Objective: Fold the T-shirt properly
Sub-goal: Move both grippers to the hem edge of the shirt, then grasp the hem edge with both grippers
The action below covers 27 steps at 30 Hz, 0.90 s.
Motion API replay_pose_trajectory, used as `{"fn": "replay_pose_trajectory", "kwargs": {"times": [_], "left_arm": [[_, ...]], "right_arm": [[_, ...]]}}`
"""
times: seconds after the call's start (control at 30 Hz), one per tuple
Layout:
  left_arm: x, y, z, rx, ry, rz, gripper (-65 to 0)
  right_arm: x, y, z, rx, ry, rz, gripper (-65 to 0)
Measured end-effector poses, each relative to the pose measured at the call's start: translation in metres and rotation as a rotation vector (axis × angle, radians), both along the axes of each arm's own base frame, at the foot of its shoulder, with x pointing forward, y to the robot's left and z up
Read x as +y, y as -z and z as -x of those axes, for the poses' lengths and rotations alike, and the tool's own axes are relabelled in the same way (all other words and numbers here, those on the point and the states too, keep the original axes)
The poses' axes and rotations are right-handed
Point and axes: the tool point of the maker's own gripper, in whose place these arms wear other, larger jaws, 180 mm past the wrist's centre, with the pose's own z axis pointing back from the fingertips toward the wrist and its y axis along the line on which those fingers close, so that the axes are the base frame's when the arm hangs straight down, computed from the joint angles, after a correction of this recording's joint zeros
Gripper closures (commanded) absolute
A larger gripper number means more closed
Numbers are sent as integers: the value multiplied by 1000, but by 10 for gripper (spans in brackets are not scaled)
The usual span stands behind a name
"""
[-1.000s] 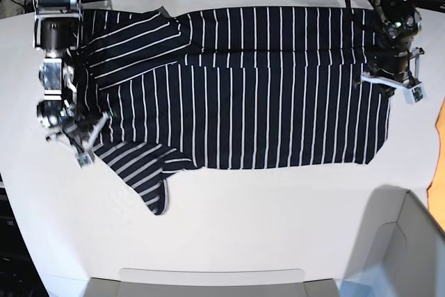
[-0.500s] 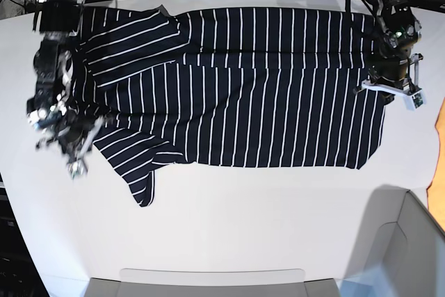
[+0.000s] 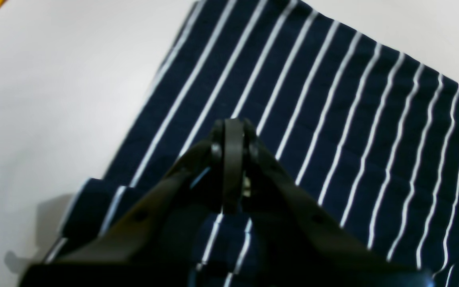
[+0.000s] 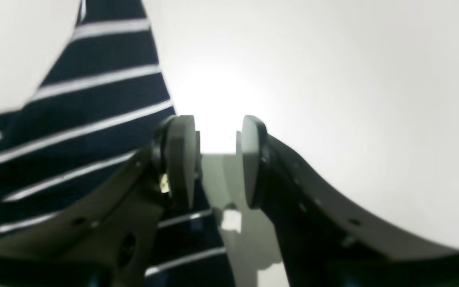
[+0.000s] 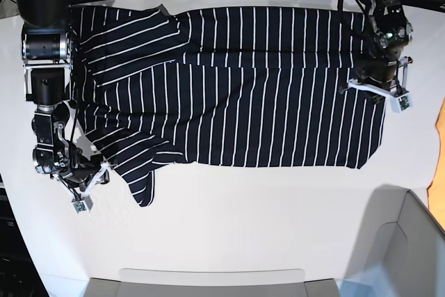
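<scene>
Two grippers work one dark navy, white-striped soft T-shirt (image 5: 236,88) spread flat across the white table (image 5: 229,227). At the shirt's left end in the base view, the right gripper (image 5: 89,184) sits just beside the lower sleeve, jaws spread apart and empty. At the shirt's right edge, the left gripper (image 5: 375,90) hangs with jaws pressed together; whether fabric is pinched I cannot tell. Folding looks barely begun: the next move likely calls for a fresh grasp on the sleeve.

Below the T-shirt (image 5: 236,88) you had bare tabletop (image 5: 264,220); a grey bin (image 5: 389,255) blocked one corner.
</scene>
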Motion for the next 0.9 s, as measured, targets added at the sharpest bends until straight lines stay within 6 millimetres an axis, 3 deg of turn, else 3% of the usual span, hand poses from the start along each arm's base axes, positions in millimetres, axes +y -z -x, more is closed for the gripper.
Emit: {"fn": "replay_pose_trajectory", "kwargs": {"times": [0.13, 0.3, 0.53, 0.63, 0.73, 0.77, 0.83, 0.9], "left_arm": [[-14, 3, -2, 8, 37, 12, 0], [-21, 5, -4, 12, 59, 18, 0], [-21, 4, -5, 9, 59, 17, 0], [-21, 4, -6, 7, 60, 16, 0], [-20, 1, -9, -1, 59, 13, 0], [-20, -2, -14, -9, 59, 14, -8], [-15, -14, -29, -47, 57, -2, -119], [-6, -21, -44, -38, 85, -17, -210]], "right_arm": [[12, 8, -2, -23, -2, -40, -201], [4, 33, 12, 40, 31, -49, -201], [5, 40, 13, 47, 53, -78, -201], [13, 41, 12, 44, 42, -90, -201], [42, 41, 17, 56, -85, -144, -201], [52, 41, 19, 62, -126, -165, -201], [67, 41, 21, 64, -169, -195, -201], [68, 41, 21, 62, -170, -201, -201]]}}
